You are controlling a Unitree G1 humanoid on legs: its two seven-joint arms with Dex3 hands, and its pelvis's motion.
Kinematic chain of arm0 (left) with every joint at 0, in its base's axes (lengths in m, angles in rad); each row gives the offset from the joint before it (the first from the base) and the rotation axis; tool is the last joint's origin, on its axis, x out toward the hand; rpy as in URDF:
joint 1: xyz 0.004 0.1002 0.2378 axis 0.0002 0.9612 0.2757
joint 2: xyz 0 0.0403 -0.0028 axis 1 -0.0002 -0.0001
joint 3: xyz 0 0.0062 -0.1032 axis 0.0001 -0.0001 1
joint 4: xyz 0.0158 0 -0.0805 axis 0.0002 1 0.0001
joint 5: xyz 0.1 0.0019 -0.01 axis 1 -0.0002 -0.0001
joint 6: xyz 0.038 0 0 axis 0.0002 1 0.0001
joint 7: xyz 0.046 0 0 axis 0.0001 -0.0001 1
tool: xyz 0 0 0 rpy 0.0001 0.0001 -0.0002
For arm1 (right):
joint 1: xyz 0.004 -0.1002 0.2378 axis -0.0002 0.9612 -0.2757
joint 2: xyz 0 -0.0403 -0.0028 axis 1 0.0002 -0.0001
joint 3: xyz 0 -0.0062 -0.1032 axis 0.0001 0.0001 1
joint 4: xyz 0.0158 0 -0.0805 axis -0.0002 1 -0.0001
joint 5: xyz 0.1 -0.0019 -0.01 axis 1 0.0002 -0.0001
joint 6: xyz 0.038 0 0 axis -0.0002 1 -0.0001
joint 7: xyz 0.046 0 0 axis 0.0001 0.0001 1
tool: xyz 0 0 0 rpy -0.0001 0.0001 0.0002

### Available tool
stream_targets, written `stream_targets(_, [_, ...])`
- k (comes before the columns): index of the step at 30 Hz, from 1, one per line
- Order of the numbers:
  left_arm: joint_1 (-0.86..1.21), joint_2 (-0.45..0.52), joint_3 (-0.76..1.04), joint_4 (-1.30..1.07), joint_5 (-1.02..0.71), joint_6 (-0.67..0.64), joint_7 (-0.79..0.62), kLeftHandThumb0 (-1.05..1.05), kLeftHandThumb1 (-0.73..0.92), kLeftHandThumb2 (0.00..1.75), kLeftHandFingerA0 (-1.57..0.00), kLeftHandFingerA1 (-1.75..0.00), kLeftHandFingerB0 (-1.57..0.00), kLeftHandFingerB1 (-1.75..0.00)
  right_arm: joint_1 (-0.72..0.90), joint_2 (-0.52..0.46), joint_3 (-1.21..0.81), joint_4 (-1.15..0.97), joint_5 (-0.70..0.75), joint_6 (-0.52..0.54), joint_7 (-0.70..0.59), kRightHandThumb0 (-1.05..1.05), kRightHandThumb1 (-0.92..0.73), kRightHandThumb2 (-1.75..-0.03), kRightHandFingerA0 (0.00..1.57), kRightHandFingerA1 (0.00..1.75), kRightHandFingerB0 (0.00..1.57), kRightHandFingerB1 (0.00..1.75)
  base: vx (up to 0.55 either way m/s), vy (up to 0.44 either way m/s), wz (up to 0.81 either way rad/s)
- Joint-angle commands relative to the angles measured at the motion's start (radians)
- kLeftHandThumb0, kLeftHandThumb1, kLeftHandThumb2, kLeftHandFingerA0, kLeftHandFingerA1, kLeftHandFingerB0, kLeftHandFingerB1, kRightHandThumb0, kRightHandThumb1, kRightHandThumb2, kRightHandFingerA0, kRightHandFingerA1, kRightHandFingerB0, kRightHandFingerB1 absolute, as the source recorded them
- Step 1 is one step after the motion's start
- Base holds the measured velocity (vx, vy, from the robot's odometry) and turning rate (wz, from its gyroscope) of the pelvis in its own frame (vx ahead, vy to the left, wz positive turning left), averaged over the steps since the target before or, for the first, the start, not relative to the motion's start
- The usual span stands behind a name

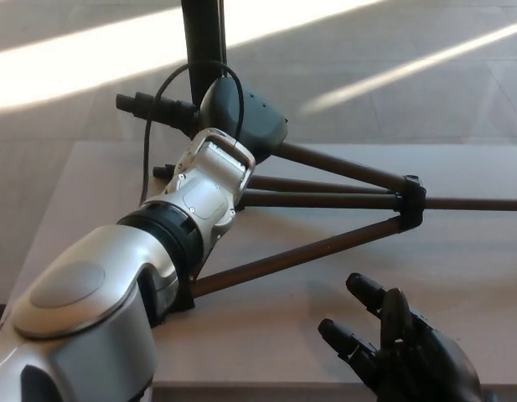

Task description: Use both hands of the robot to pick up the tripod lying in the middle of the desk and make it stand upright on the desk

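Scene: a head view looking down on a pale counter [459,251] with sunlit floor beyond it.
Tripod: a dark tripod [325,201] lies on its side across the middle of the counter, legs partly splayed; its foot end points to the left, and its centre pole runs off the right edge of the picture.
Tripod joints: black collars [413,201] join the leg sections towards the right; thin braces link the legs near the feet.
Left arm: a silver and black forearm [183,209] reaches in from the lower left, over the legs, to the tripod's foot end.
Left hand: the dark left hand [241,113] sits on the foot end, its back to the camera. I cannot tell whether it has closed on anything.
Right hand: the black right hand [400,352] hovers low at the front right, fingers apart, palm up, holding nothing and clear of the nearest leg.
Handling: judged from its look, rigid and fairly light, but long and awkward; the smooth tubes may slip, and the hinged legs may swing or fold when lifted.
Where to hold: probably a leg near its foot with the left hand, and a leg near the black collars with the right, to tip it upright.
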Motion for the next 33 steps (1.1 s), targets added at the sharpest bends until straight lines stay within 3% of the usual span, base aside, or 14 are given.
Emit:
stream_targets(1, [0.012,-0.005,-0.021,0.041,0.083,0.029,-0.191,-0.81,0.71,0.62,-0.56,-0.66,-0.13,-0.32,-0.012,0.030,-0.022,-0.008,0.027,-0.005,-0.013,-0.79,-0.67,-0.77,0.26,0.64,0.41,0.47,0.00,0.000,0.00])
stream_targets(4, [0.008,-0.018,0.028,0.053,0.038,0.049,-0.275,-0.87,0.55,0.95,-0.31,-0.58,-0.05,-0.31,-0.020,0.033,-0.031,-0.002,0.030,-0.007,-0.019,-0.74,-0.80,-0.64,0.27,0.65,0.44,0.43,0.00,0.000,0.00])
stream_targets(6, [0.016,-0.019,0.054,0.049,0.020,0.048,-0.275,-0.84,0.67,0.60,-0.25,-0.51,-0.06,-0.32,-0.022,0.036,-0.035,0.002,0.031,-0.009,-0.022,-0.74,-0.80,-0.64,0.26,0.64,0.45,0.43,0.00,0.000,0.00])
stream_targets(8, [0.041,-0.015,0.093,0.025,0.000,0.037,-0.209,-0.76,0.71,0.62,-0.63,-0.62,-0.17,-0.34,-0.026,0.038,-0.037,0.004,0.029,-0.011,-0.025,-0.74,-0.80,-0.64,0.25,0.64,0.46,0.43,0.00,0.000,0.00])
stream_targets(11, [0.059,-0.016,0.121,0.016,0.016,0.034,-0.187,-0.69,0.74,0.62,-0.70,-0.67,-0.19,-0.33,-0.025,0.037,-0.034,0.004,0.025,-0.011,-0.021,-0.73,-0.81,-0.64,0.25,0.64,0.45,0.43,0.00,0.000,0.00])
stream_targets(13, [0.116,0.004,0.221,-0.026,-0.039,-0.025,0.006,-0.46,0.70,0.61,-0.90,-1.02,-0.52,-0.47,-0.025,0.034,-0.026,0.000,0.015,-0.013,-0.022,-0.73,-0.80,-0.64,0.27,0.64,0.45,0.42,0.00,0.000,0.00])
stream_targets(14, [0.139,0.015,0.259,-0.040,-0.055,-0.070,0.086,-0.33,0.68,0.65,-0.84,-1.55,-0.61,-0.61,-0.027,0.032,-0.027,0.001,0.013,-0.016,-0.020,-0.73,-0.80,-0.64,0.28,0.66,0.46,0.42,0.00,0.000,0.00])
stream_targets(16, [0.157,0.023,0.298,-0.050,-0.058,-0.123,0.160,-0.32,0.67,0.62,-0.84,-1.68,-0.59,-0.65,-0.036,0.028,-0.030,0.004,0.011,-0.020,-0.019,-0.74,-0.79,-0.64,0.29,0.67,0.46,0.41,0.00,0.000,0.00])
stream_targets(17, [0.166,0.018,0.313,-0.053,-0.064,-0.129,0.184,-0.30,0.63,0.58,-0.86,-1.75,-0.52,-0.56,-0.039,0.027,-0.034,0.005,0.011,-0.018,-0.022,-0.75,-0.66,-1.06,0.30,0.66,0.39,0.54,0.00,0.000,0.00])
stream_targets(19, [0.176,0.015,0.339,-0.057,-0.063,-0.144,0.216,-0.30,0.63,0.58,-0.86,-1.75,-0.52,-0.56,-0.043,0.027,-0.036,0.007,0.008,-0.019,-0.025,-0.75,-0.66,-1.06,0.30,0.66,0.39,0.54,0.00,0.000,0.00])
stream_targets(20, [0.182,0.010,0.353,-0.053,-0.066,-0.156,0.226,-0.27,0.58,0.56,-0.85,-1.74,-0.67,-0.71,-0.047,0.027,-0.040,0.008,0.008,-0.017,-0.031,-0.72,-0.79,-0.64,0.34,0.72,0.45,0.40,0.00,0.000,0.00])
stream_targets(24, [0.187,0.009,0.402,-0.050,-0.075,-0.185,0.200,-0.30,0.60,0.59,-0.82,-1.68,-0.80,-0.84,-0.049,0.028,-0.040,0.008,0.005,-0.021,-0.030,-0.72,-0.78,-0.64,0.37,0.80,0.47,0.43,0.00,0.000,0.00])
stream_targets(27, [0.168,-0.006,0.428,-0.033,-0.069,-0.152,0.138,-0.22,0.70,0.65,-0.81,-0.99,-0.74,-0.79,-0.064,0.023,-0.053,0.015,0.007,-0.020,-0.031,-0.69,-0.78,-0.63,0.40,0.82,0.49,0.44,0.00,0.000,0.00])
stream_targets(33, [0.158,-0.018,0.474,-0.019,-0.066,-0.109,0.130,-0.25,0.71,0.72,-0.86,-1.25,-0.77,-0.85,-0.088,0.056,-0.061,0.024,0.006,-0.011,-0.092,-0.66,-0.76,-0.63,0.55,0.91,0.57,0.52,0.00,0.000,0.00])
